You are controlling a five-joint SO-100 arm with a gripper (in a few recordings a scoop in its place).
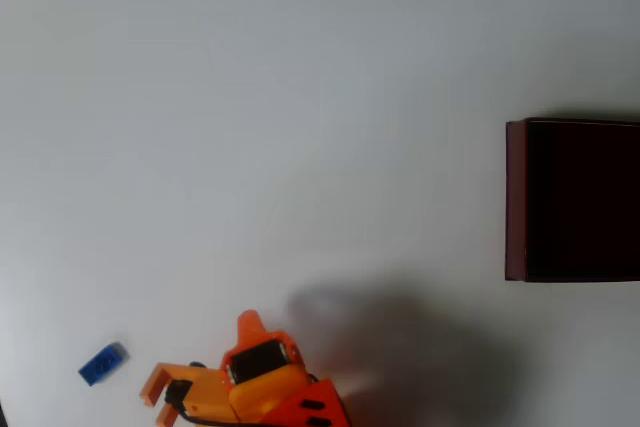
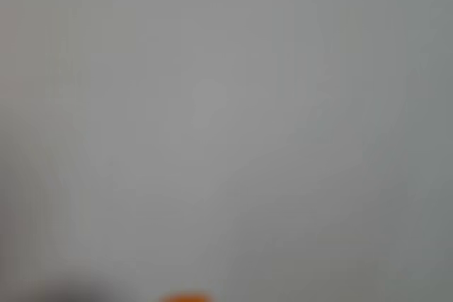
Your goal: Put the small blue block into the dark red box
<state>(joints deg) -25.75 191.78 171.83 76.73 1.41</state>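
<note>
— So, where does the small blue block (image 1: 103, 363) lie?

— On the white counter (image 1: 250, 127), near the lower left corner of the overhead view, long axis tilted, its right end raised toward the top of the picture. It lies just to the left of the fingers (image 1: 157, 399), slightly above them in the picture, apart from them, not touched.

— And the fingers themselves?

— Two orange prongs pointing left, closed together with nothing between them. They hold nothing.

— The dark red box (image 1: 515, 202)?

— At the right edge, well apart from both, open side up.

— Judgement?

— Pickup not yet made; a short reach leftward looks needed, with the tilt matched. The wrist view is too blurred to confirm.
</note>
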